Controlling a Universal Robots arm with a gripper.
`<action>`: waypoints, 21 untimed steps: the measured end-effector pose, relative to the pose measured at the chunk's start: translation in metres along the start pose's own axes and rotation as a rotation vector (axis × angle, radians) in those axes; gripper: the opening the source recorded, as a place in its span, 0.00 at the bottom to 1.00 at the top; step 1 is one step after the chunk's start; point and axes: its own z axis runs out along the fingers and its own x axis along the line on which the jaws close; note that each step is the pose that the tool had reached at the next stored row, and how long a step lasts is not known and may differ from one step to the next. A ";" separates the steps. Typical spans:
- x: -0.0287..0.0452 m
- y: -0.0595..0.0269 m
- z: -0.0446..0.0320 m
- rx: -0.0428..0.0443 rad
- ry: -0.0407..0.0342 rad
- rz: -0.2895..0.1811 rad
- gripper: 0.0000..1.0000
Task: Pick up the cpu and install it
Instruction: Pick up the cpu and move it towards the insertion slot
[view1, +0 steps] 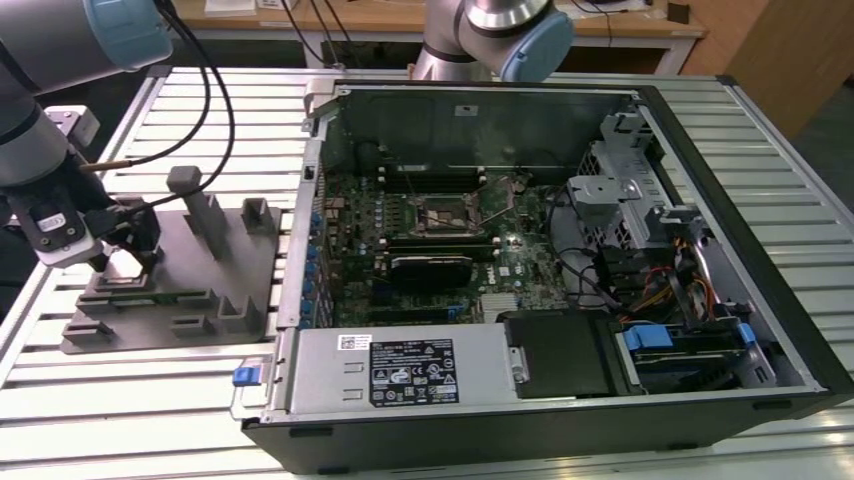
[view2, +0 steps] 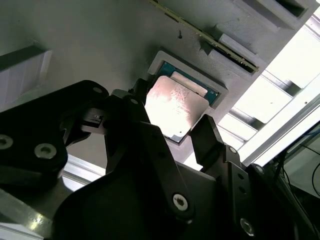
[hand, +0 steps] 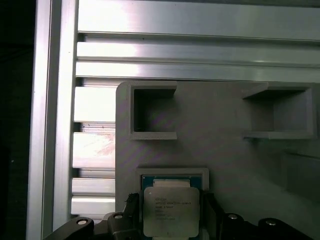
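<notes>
The cpu (view2: 172, 107), a thin square chip with a pale silver top, sits between my gripper's two dark fingers (view2: 141, 97), one at each of two opposite edges. It lies in a shallow square recess (hand: 172, 176) in the grey fixture block (view1: 174, 290), and the teal edge of its own board shows beside the silver top. In the first wrist view the cpu (hand: 170, 210) fills the recess. My gripper (view1: 118, 248) is at the exterior view's left, low over the fixture. The dark cpu socket (view1: 447, 213) lies on the motherboard inside the open computer case.
The fixture carries several upright posts (view1: 207, 215) just to the exterior view's right of the gripper. The open case (view1: 534, 400) has tall walls, a power supply (view1: 400, 370) at the front and drive cages with cables (view1: 641, 250). Slatted aluminium table (view1: 787, 200) all around.
</notes>
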 end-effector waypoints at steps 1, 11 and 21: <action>0.0000 0.0000 0.0000 0.0000 0.0000 0.000 0.62; 0.0000 0.0001 -0.0035 -0.0043 0.0004 0.000 0.62; 0.0004 0.0002 -0.0038 -0.0072 0.0000 0.000 0.62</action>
